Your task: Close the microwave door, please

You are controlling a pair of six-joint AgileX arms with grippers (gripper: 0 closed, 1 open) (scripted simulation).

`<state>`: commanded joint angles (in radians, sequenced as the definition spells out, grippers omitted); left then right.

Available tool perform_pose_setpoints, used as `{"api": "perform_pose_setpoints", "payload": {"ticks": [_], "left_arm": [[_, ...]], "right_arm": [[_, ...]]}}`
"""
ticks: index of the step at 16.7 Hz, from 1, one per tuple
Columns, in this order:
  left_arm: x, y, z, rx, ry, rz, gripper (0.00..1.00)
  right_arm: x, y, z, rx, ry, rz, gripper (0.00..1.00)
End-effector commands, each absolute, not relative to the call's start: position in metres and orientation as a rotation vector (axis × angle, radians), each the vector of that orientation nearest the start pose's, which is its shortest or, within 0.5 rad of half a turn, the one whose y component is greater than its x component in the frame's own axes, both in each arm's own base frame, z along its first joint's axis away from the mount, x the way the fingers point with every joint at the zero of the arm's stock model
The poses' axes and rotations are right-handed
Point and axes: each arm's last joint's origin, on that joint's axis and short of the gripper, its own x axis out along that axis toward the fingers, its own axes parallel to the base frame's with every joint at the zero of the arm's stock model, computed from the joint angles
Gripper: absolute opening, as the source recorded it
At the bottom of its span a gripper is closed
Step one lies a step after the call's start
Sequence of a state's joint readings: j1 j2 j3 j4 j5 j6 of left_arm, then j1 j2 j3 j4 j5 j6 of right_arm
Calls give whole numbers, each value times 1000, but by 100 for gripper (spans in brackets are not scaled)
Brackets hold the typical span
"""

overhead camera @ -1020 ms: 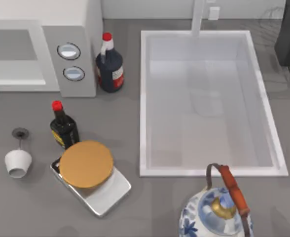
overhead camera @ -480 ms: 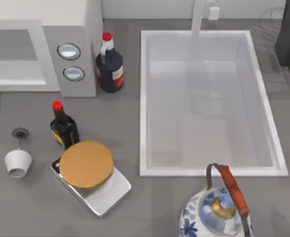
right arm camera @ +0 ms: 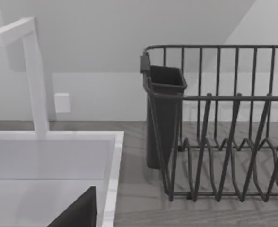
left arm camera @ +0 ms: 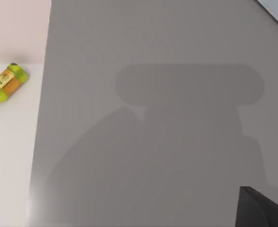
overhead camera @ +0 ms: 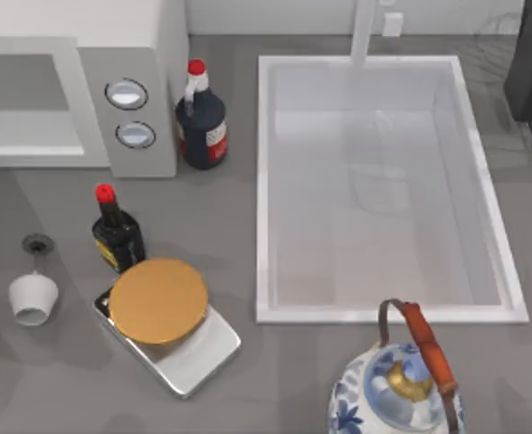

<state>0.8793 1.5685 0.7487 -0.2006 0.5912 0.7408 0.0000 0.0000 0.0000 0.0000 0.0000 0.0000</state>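
Standing at upper left of the top view, microwave [overhead camera: 112, 54] with door [overhead camera: 26, 108] open, sink [overhead camera: 264, 181] at centre, gripper states cannot be told

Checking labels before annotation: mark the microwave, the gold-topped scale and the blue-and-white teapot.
microwave [overhead camera: 130, 117], top view, on its grey dial panel.
gold-topped scale [overhead camera: 158, 300], top view, centre of the round gold plate.
blue-and-white teapot [overhead camera: 375, 396], top view, on its patterned lid.
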Motion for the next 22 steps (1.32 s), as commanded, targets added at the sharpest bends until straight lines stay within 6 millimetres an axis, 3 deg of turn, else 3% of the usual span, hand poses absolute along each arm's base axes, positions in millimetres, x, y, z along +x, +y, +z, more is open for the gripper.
{"api": "perform_pose_setpoints", "payload": {"ticks": [2, 4, 10, 17, 22], "left_arm": [[193, 209, 144, 2, 787, -22, 0], [195, 196, 145, 1, 793, -20, 0], [193, 118, 146, 2, 787, -26, 0], [192, 108, 144, -5, 791, -21, 0], [197, 65, 145, 1, 807, -28, 0]], "right_arm": [[106, -1, 160, 0, 0, 0, 100], [106, -1, 160, 0, 0, 0, 100], [106, -1, 160, 0, 0, 0, 100], [106, -1, 160, 0, 0, 0, 100], [106, -1, 160, 0, 0, 0, 100]]}}
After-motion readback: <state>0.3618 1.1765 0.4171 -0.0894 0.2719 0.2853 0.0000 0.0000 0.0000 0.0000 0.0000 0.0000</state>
